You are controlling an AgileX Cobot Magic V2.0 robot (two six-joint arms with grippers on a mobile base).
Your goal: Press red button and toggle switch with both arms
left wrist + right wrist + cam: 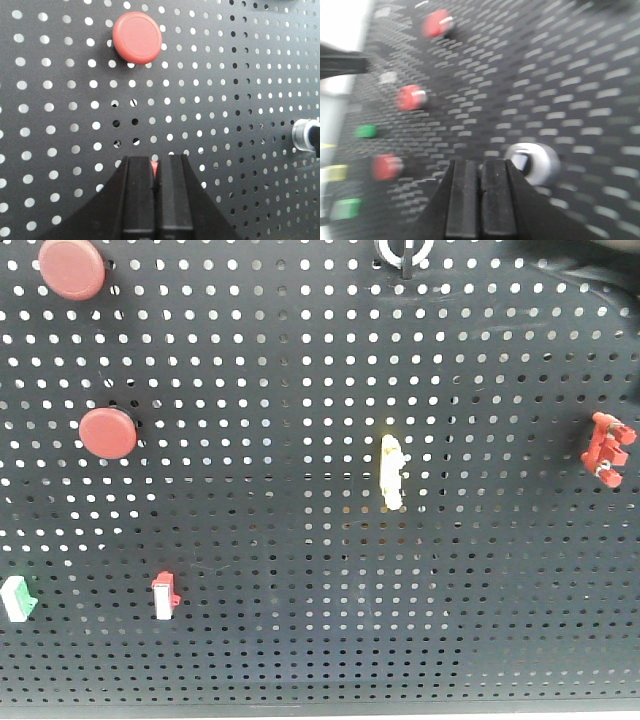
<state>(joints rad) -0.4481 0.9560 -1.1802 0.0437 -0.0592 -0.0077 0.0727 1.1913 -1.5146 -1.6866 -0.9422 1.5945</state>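
Note:
Two red buttons [72, 267] [107, 433] sit at the left of the black pegboard [300, 390]. The toggle switch [405, 252], black with a silver ring, is at the top edge. No gripper shows in the front view. In the left wrist view my left gripper [160, 165] is shut, its tips over one red button of which only a sliver [154, 169] shows; the other red button [137, 37] is above it. In the blurred right wrist view my right gripper [481, 167] is shut, just left of the toggle switch [532, 162].
A pale yellow lever [392, 472] stands mid-board and a red clip piece [607, 450] at the right. A small red-and-white switch [165, 594] and a green-and-white one [17, 598] sit low on the left. The toggle's ring [306, 134] shows at the left wrist view's right edge.

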